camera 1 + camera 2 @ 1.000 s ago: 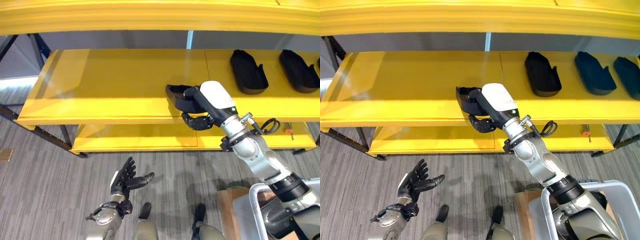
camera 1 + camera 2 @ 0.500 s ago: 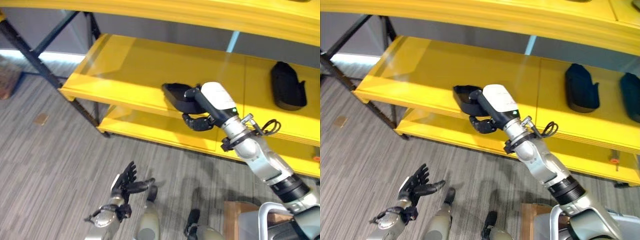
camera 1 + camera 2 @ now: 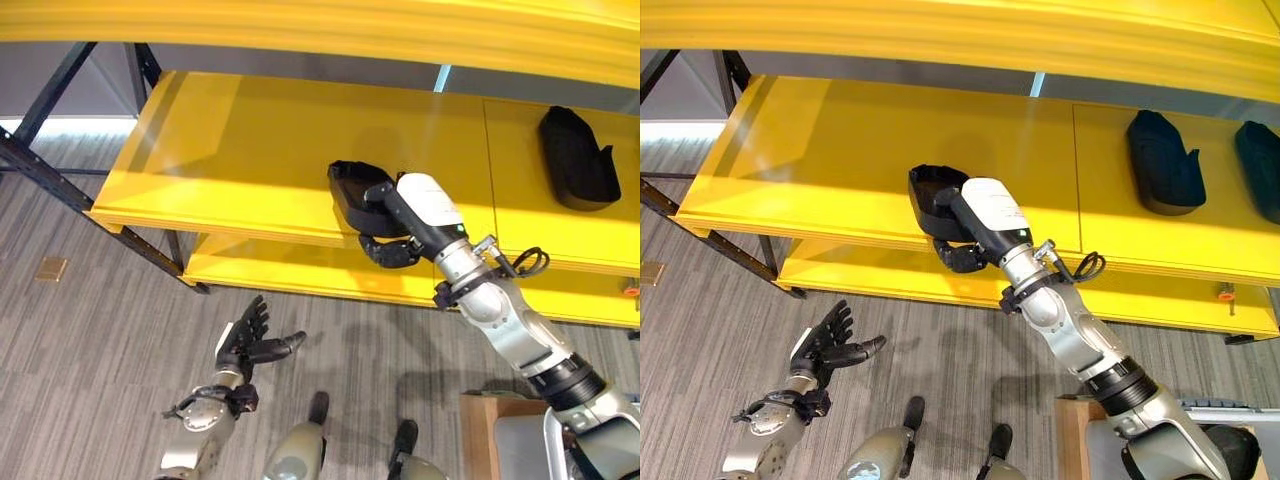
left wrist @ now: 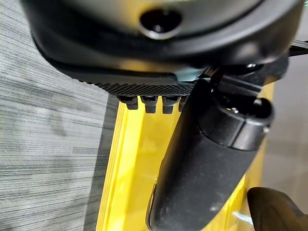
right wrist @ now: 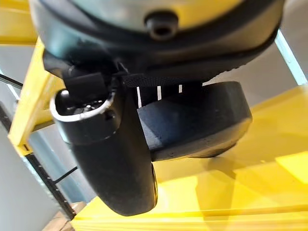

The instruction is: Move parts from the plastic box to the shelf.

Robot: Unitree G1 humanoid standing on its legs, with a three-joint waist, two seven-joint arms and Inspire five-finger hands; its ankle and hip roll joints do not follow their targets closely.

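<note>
Right hand (image 3: 392, 232) gripped a black part (image 3: 357, 189) at the front edge of the yellow shelf (image 3: 250, 160), mid-frame, thumb beneath and fingers curled over the lip. Left hand (image 3: 248, 348) hung at lower left, fingers spread and relaxed, above the grey floor (image 3: 90, 340). Another black part (image 3: 575, 160) lay at upper right.

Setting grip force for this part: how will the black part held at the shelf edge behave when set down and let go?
The black part looks like a stiff moulded shell: it keeps its shape in the right robot hand. It is probably light, held by one end without sagging. It sits near the shelf front edge, so it might tip off if released there.
</note>
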